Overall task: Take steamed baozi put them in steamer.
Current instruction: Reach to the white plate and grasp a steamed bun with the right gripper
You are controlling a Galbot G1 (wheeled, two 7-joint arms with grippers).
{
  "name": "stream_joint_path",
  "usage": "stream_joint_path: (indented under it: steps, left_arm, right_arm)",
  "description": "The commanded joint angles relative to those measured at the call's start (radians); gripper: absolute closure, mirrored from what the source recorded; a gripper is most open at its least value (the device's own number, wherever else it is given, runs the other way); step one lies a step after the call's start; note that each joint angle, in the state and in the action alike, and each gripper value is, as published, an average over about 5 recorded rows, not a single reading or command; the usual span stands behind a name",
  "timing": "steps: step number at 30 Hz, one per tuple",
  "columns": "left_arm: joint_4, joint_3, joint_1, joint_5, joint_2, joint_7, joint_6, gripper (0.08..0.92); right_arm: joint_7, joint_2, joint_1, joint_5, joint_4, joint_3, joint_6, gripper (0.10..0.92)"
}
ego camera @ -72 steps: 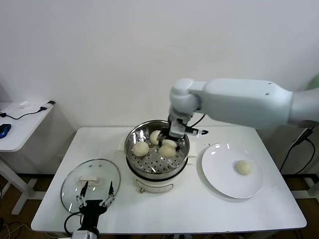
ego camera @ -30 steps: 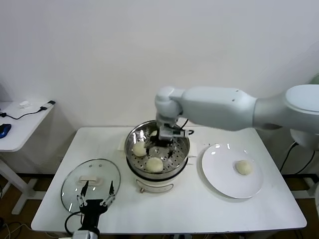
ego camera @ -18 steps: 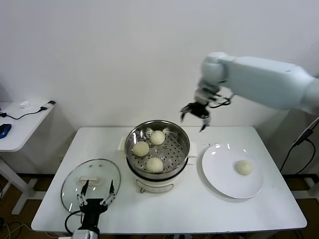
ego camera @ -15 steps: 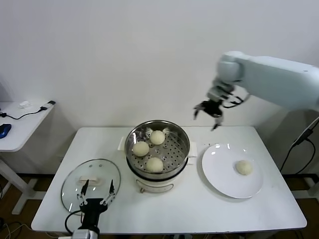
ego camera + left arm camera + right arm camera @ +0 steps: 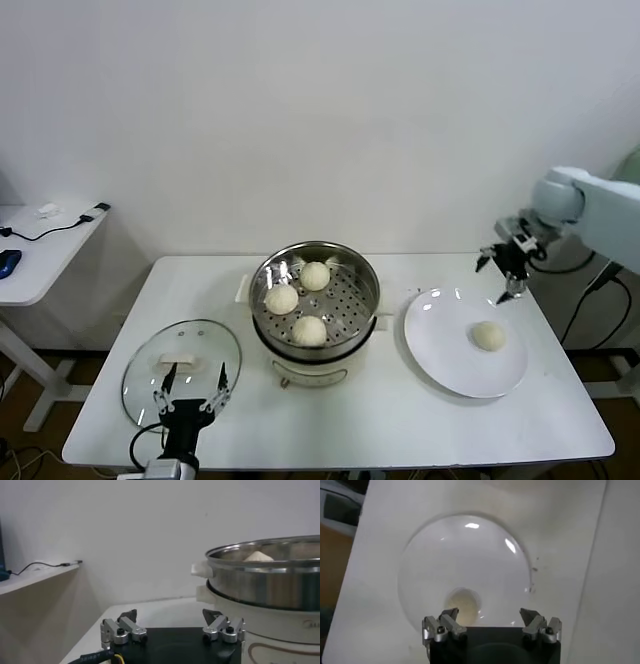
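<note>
1. One white desk (image 5: 400, 420) fills the lower half of the head view; a second, smaller side desk (image 5: 40, 260) stands at the left edge, with a cable and a blue thing on it.
2. One steamer (image 5: 340, 335) sits at the middle of the desk, a shiny steel pot on a cream base, its perforated tray uncovered.
3. One white plate (image 5: 440, 350) lies right of the steamer, near it but apart.
4. One glass lid (image 5: 185, 350) with a white knob lies flat at lower left of the desk.
5. Two pincers: the right pincer (image 5: 504, 262) hangs in the air at the right of the frame, above the plate's far edge, fingers spread and empty; the left pincer (image 5: 190, 393) is low at the bottom left, over the lid's near rim, also spread wide and holding nothing.
6. Four steamed baozi: three (image 5: 309, 329) rest inside the steamer, apart from one another; the fourth (image 5: 488, 336) lies alone on the plate, right of its middle. Nothing covers it.
</note>
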Motion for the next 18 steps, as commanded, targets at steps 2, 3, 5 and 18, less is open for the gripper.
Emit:
stream_joint_path:
  steps: [2, 3, 5, 18]
  left_arm:
    - [0.009, -0.007, 0.002, 0.000, -0.001, 0.000, 0.000, 0.177]
    - [0.010, -0.007, 0.002, 0.000, -0.002, 0.000, 0.000, 0.177]
    - [0.012, -0.006, 0.003, 0.000, -0.003, 0.000, -0.001, 0.177]
    - [0.014, 0.001, 0.007, 0.005, 0.001, 0.000, -0.002, 0.177]
  right_arm:
    - [0.041, -0.041, -0.296, -0.084, -0.102, 0.176, -0.093, 0.203]
    - [0.046, -0.036, -0.309, -0.091, -0.109, 0.184, -0.095, 0.203]
    - [0.056, -0.028, -0.334, -0.099, -0.122, 0.203, -0.101, 0.203]
    - [0.122, 0.027, -0.429, -0.108, -0.179, 0.291, -0.141, 0.203]
